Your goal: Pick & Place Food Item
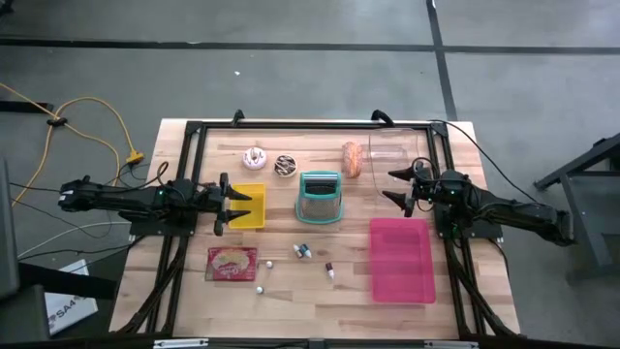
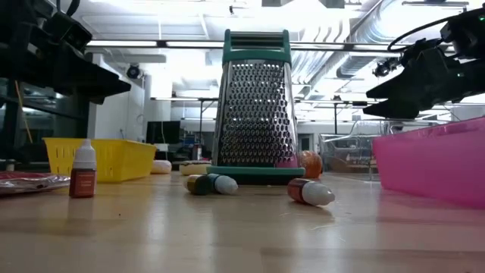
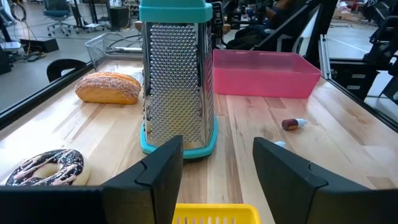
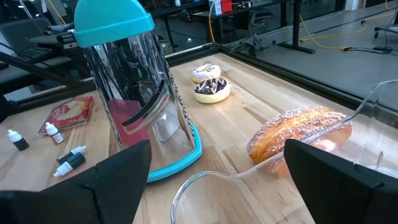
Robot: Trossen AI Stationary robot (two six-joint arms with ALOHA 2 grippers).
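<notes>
Golden bread roll [image 1: 352,159], long axis running toward table's far edge

My left gripper [image 1: 225,205] sat open at the left of the table [image 1: 291,301], just over the yellow basket [image 1: 248,206]. My right gripper [image 1: 399,187] sat open at the right, above the pink bin [image 1: 401,260] in the frame. The grater [image 1: 321,197] stood in the middle. Above it lay two donuts [image 1: 270,161] and a bread roll [image 1: 352,159], next to a clear container [image 1: 397,151].
</notes>
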